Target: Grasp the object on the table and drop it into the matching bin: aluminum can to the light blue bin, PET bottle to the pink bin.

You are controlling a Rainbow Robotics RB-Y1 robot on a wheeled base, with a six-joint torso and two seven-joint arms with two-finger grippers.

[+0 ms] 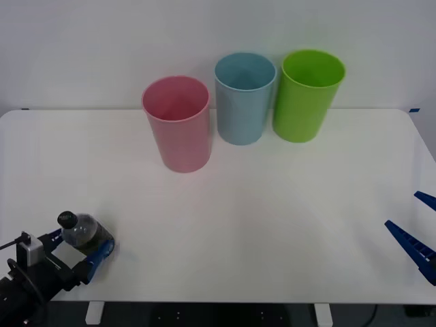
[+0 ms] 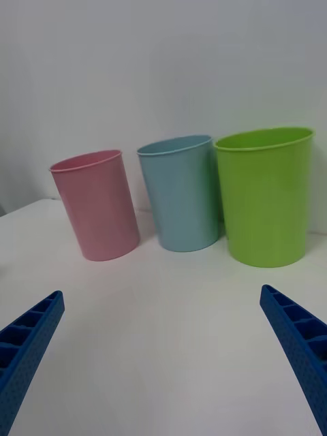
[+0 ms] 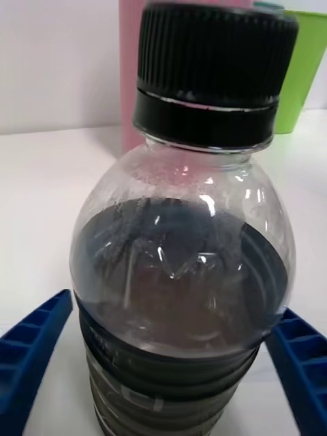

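Upright, pink bin (image 1: 177, 122), light blue bin (image 1: 243, 97), hollow

White table (image 1: 272, 225) with bottle (image 1: 83, 231), pink bin (image 1: 178, 126), light blue bin (image 1: 242, 102), green bin (image 1: 306, 99)

No legible text or labels

Front camera sits high, looking forward and down across the whole white table (image 1: 272, 225) to the wall. Right wrist camera rides low near the table's right edge, facing the pink bin (image 2: 99, 204), blue bin (image 2: 180, 194) and green bin (image 2: 269, 197) from well back. Left wrist camera is pressed right up to the bottle (image 3: 184, 272), facing the same bins behind it. All three views share the bins.
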